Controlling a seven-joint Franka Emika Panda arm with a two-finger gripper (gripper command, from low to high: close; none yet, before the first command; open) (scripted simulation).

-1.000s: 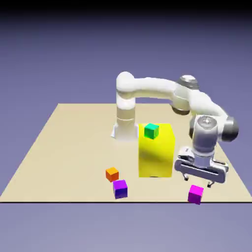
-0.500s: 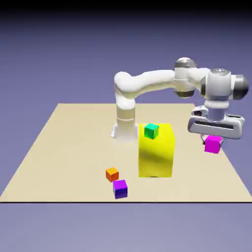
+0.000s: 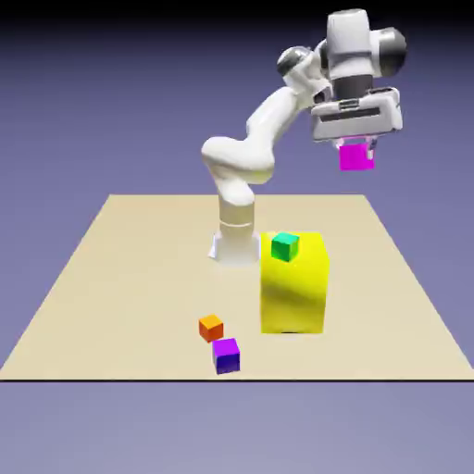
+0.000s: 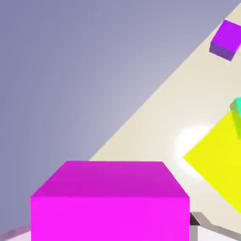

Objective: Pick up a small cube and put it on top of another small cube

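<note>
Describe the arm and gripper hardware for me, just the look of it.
The arm is glossy white with rounded, tube-like links and dark grey, shiny joint caps. The gripper hangs from a wide, pale grey-white hand body with a dark slot along it. No cables show.

"Where's the magenta cube point(image 3: 355, 157)?" "Above the yellow block point(image 3: 293, 287) and off to the exterior view's right — gripped by the gripper point(image 3: 356, 148)." "And the green cube point(image 3: 284, 247)?" "On the yellow block — right on its top."
</note>
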